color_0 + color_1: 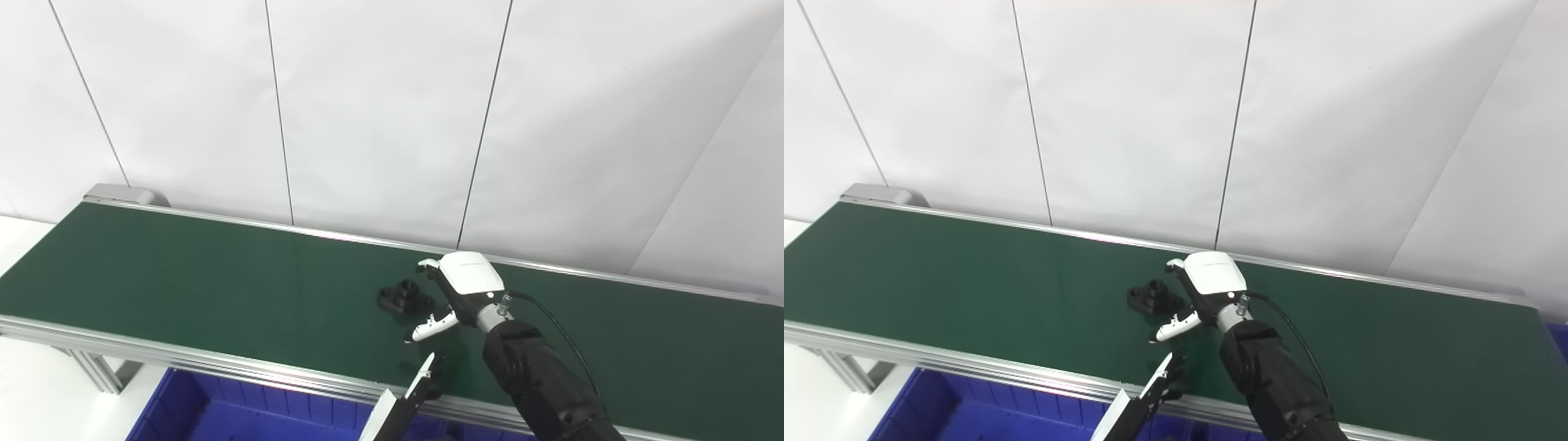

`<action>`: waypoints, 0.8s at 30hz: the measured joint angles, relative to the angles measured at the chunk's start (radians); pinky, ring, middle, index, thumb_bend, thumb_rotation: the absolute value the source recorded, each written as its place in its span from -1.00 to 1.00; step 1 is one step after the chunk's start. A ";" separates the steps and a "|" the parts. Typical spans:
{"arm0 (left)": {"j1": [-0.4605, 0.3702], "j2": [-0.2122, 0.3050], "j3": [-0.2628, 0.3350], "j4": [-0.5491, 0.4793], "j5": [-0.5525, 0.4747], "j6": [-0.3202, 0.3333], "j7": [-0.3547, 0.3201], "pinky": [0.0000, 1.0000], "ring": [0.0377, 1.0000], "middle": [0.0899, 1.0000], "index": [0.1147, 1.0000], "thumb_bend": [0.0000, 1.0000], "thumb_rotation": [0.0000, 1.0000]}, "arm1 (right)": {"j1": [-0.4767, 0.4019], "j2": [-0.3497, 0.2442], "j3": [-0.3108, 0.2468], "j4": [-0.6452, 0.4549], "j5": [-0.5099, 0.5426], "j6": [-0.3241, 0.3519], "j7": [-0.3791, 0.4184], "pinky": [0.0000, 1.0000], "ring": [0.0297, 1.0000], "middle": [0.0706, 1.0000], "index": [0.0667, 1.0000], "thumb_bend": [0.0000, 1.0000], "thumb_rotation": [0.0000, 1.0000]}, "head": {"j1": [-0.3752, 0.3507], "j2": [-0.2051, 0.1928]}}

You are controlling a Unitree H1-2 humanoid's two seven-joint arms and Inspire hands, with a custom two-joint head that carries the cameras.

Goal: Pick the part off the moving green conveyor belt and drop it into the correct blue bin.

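A black flanged part (404, 295) (1154, 296) lies on the green conveyor belt (184, 275), near the middle. My right hand (456, 288) (1203, 288) hovers just right of it, open, palm facing the part. Its fingers (429, 266) curl past the part's far side and the thumb (432, 326) stretches out on the near side; I see no contact. My left hand (425, 376) (1160, 380) rises edge-on at the belt's near rail, fingers straight, holding nothing.
A blue bin (202, 410) sits below the belt's near rail at the bottom left. A sliver of another blue bin (1559, 334) shows past the belt's right end. White panel walls stand behind the belt.
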 measured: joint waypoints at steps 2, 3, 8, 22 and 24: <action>0.001 0.001 -0.002 -0.004 0.000 0.005 0.000 0.75 0.92 0.99 1.00 0.65 0.94 | -0.009 -0.001 0.000 0.017 0.002 0.000 0.000 0.10 0.36 0.49 0.56 0.94 0.10 | 0.003 0.002; 0.002 0.001 -0.002 -0.005 0.000 0.013 0.000 0.75 0.92 0.99 1.00 0.66 0.94 | -0.013 -0.002 0.000 0.023 0.004 0.000 -0.002 0.09 0.34 0.48 0.56 0.94 0.09 | 0.003 0.002; 0.009 0.006 -0.004 -0.028 0.016 0.022 0.001 0.75 0.92 0.98 1.00 0.67 0.95 | -0.032 0.001 -0.003 0.087 0.033 0.000 -0.009 -0.01 0.25 0.43 0.53 0.84 0.02 | 0.015 0.005; 0.015 0.014 -0.015 -0.052 0.037 0.050 0.009 0.78 0.92 0.96 1.00 0.67 0.94 | -0.046 0.035 -0.005 0.128 0.099 0.000 -0.011 -0.21 -0.03 0.15 0.23 0.54 -0.20 | 0.032 0.021; 0.015 0.014 -0.016 -0.053 0.037 0.050 0.013 0.80 0.92 0.96 1.00 0.68 0.94 | -0.046 0.040 -0.002 0.135 0.099 0.000 -0.022 -0.27 -0.08 0.09 0.21 0.54 -0.23 | 0.034 0.023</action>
